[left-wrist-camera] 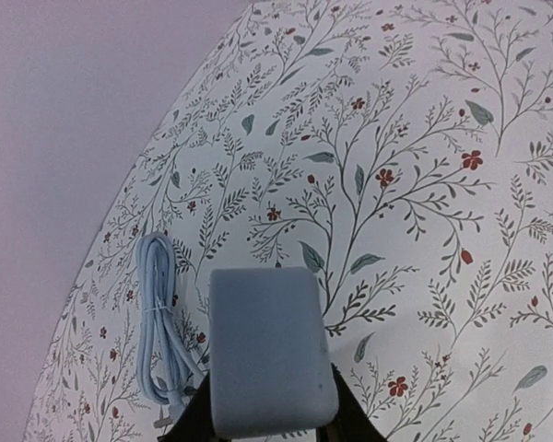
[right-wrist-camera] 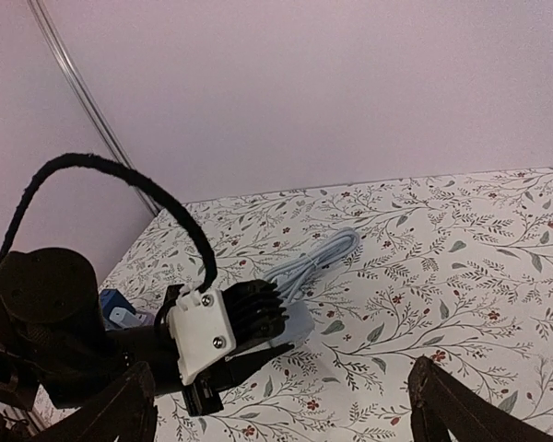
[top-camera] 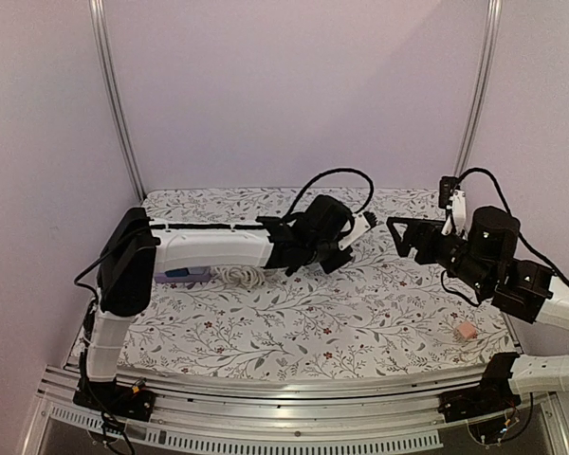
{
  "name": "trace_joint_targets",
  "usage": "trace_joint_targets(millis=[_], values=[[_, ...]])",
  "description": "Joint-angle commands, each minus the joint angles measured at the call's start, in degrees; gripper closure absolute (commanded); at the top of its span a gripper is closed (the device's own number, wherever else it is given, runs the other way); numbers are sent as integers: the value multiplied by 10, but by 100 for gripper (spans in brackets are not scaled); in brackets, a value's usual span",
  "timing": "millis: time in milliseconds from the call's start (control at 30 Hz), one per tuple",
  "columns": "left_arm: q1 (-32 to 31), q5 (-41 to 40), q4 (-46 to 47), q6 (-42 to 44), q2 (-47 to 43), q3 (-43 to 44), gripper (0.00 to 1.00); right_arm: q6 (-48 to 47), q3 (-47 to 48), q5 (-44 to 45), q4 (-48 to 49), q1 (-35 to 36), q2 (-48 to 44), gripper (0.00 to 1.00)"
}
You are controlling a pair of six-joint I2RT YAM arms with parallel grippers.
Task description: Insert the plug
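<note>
The plug (left-wrist-camera: 269, 354) is a pale grey rounded block, and my left gripper (left-wrist-camera: 267, 419) is shut on its near end, a black finger on each side, holding it over the floral table (left-wrist-camera: 424, 184). Its white cable (left-wrist-camera: 157, 322) lies coiled and tied on the cloth just left of it. In the right wrist view the plug (right-wrist-camera: 300, 322) sticks out of the left gripper's fingers, with the cable (right-wrist-camera: 318, 258) behind it. My right gripper (right-wrist-camera: 281, 368) stands open and empty, off to the right of the plug and facing it.
A blue and white power strip (top-camera: 182, 275) lies under the left arm near the table's left edge, also seen as the power strip (right-wrist-camera: 118, 308). A small pink object (top-camera: 466, 331) sits near the right front. Walls close in at the left, back and right.
</note>
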Motion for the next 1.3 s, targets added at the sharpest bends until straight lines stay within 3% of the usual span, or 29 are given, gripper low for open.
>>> trace_joint_targets(millis=[0, 167, 467, 600, 1000, 1267], values=[[-43, -33, 27, 18, -26, -80, 91, 31, -10, 29, -46, 2, -23, 6], [-77, -71, 43, 20, -35, -142, 86, 46, -14, 27, -57, 3, -26, 7], [-101, -41, 100, -55, -39, -220, 61, 58, -18, 18, -62, 2, -23, 7], [-118, -39, 137, -83, -20, -245, 54, 64, -19, 20, -74, 2, -25, 7], [-150, -33, 157, -124, 31, -262, 28, 80, -29, 27, -105, 2, -47, 7], [-151, -1, 211, -162, -61, -332, 10, 113, -19, 61, -155, 2, -36, 4]])
